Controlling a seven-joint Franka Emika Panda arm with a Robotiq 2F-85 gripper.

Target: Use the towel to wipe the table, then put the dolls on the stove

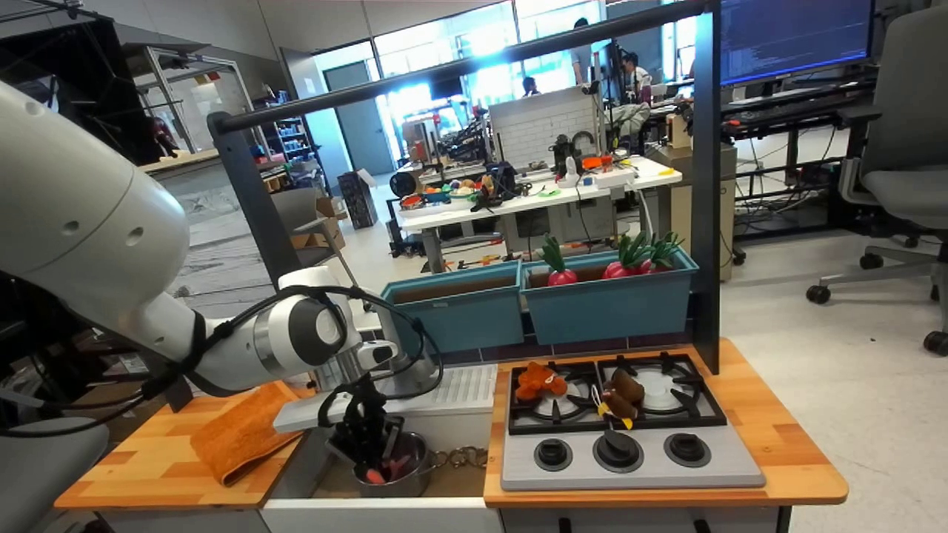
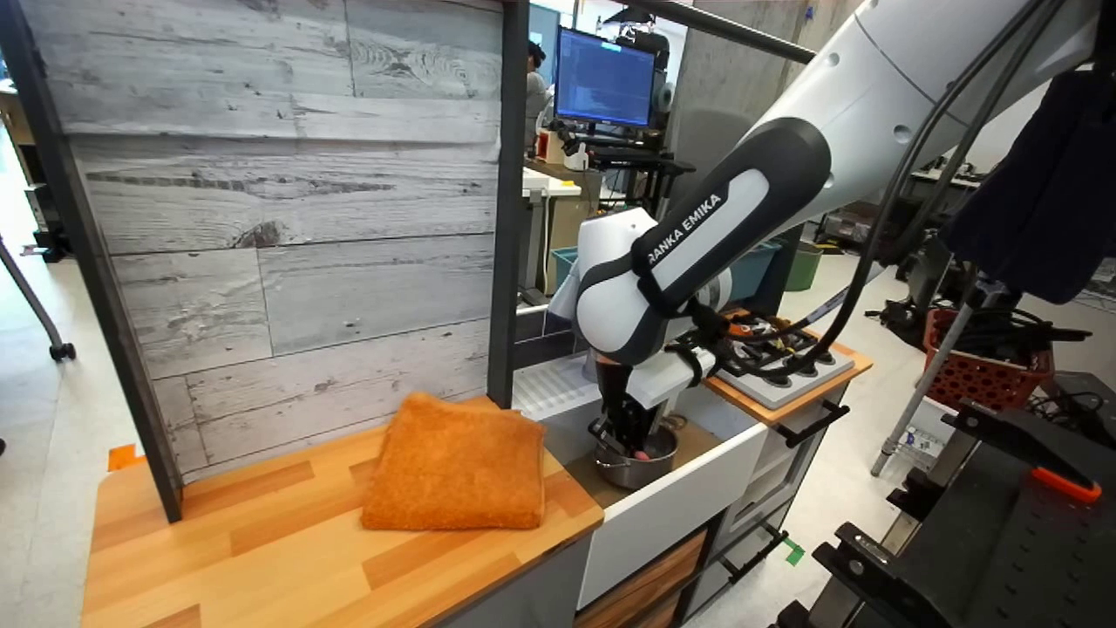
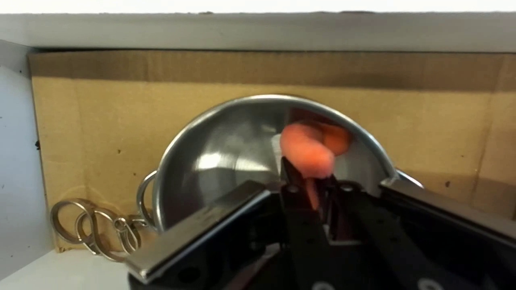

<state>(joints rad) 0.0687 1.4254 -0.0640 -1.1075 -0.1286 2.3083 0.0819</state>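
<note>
Pinching a pinkish-orange soft toy (image 3: 302,147), the gripper (image 3: 309,174) reaches inside the metal pot (image 3: 234,133) in the sink (image 1: 444,428). The orange towel (image 2: 462,471) lies near the sink-side edge of the counter (image 2: 218,567); an orange plush (image 1: 539,381) and a brown plush (image 1: 626,391) rest on the stove (image 1: 578,474).

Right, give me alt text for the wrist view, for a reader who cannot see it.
A black gripper reaches into a shiny metal pot, its jaws close together on part of a pinkish-orange soft toy. The pot stands on brown cardboard lining a white basin, and metal rings lie beside it at the picture's left.
</note>
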